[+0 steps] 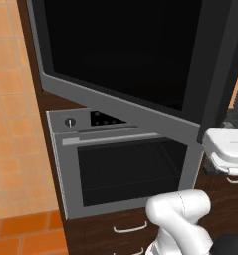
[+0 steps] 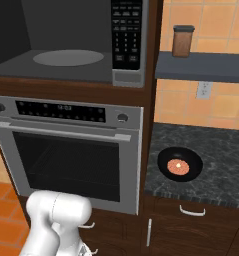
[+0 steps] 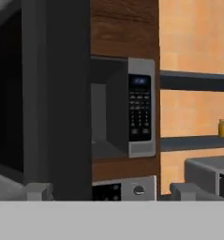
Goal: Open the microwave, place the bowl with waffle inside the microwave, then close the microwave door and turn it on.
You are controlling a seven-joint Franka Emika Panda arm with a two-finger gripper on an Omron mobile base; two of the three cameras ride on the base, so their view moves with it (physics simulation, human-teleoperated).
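The microwave (image 2: 71,42) sits high in the wood cabinet column, cavity wide open, a pale round turntable (image 2: 68,57) lying flat on its floor and the dark keypad panel (image 2: 127,35) standing at the cavity's 3 o'clock side. The microwave door (image 1: 125,55) is swung far out toward the base; in the left base view its big black glass slants down toward 4 o'clock, grey lower edge running the same way, long axis roughly horizontal. In the hand view the door's dark edge (image 3: 57,103) stands as a tall vertical band, with the keypad (image 3: 140,115) just at its 3 o'clock.

Directly below the microwave, at 6 o'clock, the grey oven (image 2: 66,150) is shut, with round knobs and a horizontal bar handle.

Over at the oven's 3 o'clock, on the dark speckled counter (image 2: 216,150), rests the bowl with waffle (image 2: 180,165), upright, reddish waffle inside, well apart from the microwave. Above it, at 12 o'clock, a brown jar (image 2: 183,41) stands on a grey shelf (image 2: 201,67).

The gripper's fingers — I cannot tell how far apart they stand, or whether they hold anything. The swung door hangs between the base and the oven top in the left base view.
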